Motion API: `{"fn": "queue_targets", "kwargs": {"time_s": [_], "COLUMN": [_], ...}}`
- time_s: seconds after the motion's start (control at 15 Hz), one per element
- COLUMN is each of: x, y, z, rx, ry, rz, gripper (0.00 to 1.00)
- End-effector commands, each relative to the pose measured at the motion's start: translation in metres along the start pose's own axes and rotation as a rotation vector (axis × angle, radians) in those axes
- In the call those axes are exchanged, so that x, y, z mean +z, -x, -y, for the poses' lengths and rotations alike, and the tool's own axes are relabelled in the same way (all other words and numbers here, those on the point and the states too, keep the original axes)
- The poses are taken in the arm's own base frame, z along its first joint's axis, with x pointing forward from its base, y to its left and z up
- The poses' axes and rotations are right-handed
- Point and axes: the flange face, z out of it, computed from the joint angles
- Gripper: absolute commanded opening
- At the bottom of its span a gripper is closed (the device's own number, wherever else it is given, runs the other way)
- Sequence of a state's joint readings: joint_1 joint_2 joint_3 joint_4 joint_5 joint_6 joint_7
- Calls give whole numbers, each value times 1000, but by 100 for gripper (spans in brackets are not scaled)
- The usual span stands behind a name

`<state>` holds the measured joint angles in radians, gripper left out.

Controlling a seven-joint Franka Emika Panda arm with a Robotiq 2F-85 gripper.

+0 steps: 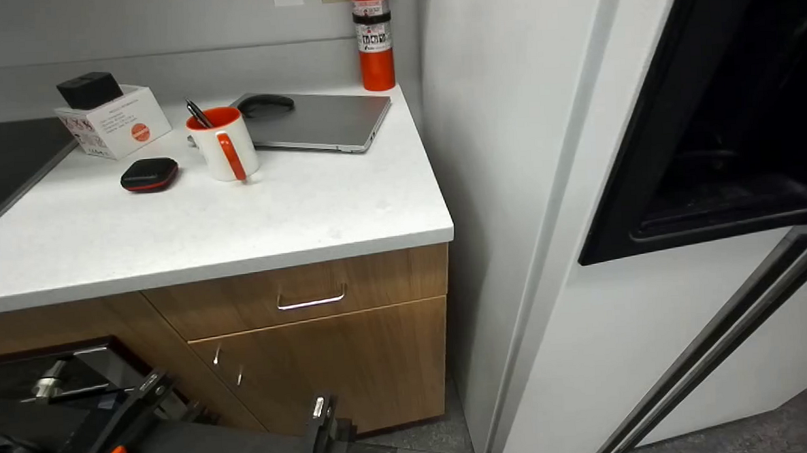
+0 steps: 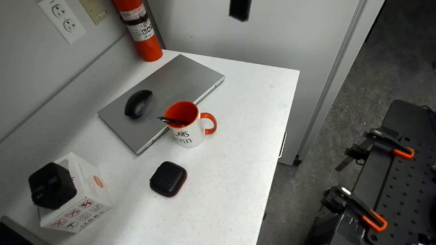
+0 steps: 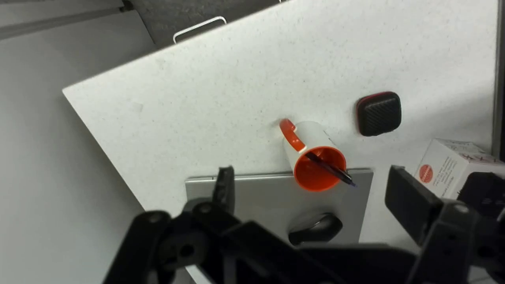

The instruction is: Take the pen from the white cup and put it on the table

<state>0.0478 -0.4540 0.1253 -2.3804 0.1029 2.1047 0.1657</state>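
The dark pen (image 1: 198,114) leans in the white cup (image 1: 218,155) with its top end sticking out past the rim. The cup has an orange-red inside and handle and dark lettering; it stands upright on the white table (image 1: 321,203). The pen (image 2: 174,121) and cup (image 2: 191,136) also show in an exterior view. In the wrist view my gripper (image 3: 311,171) is open and empty, its fingers wide apart, above the cup (image 3: 313,134) and pen (image 3: 331,169). A dark fingertip (image 2: 240,7) shows at the top edge of an exterior view, well above the table.
A grey laptop (image 2: 179,76) with a black mouse (image 2: 138,103) lies beside the cup. A black case (image 2: 168,179) and a white box (image 2: 89,198) bearing a black block (image 2: 52,185) stand nearby. A red extinguisher (image 1: 373,37) stands at the back corner; a tall white fridge (image 1: 509,147) adjoins.
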Motion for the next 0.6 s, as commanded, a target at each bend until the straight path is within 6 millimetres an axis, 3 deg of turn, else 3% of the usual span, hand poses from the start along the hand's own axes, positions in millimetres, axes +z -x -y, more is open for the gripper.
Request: {"fn": "queue_targets", "kwargs": {"time_s": [0.0, 0.07, 0.13, 0.27, 0.53], "x": [35, 42, 36, 47, 46], "y": [-34, -37, -22, -29, -34], "z": [18, 22, 12, 18, 20], "rx": [-36, -57, -24, -41, -46], "ry": [-20, -42, -14, -18, -21], "rz": [-22, 4, -3, 18, 14], "gripper": [100, 100, 100, 100, 100]}}
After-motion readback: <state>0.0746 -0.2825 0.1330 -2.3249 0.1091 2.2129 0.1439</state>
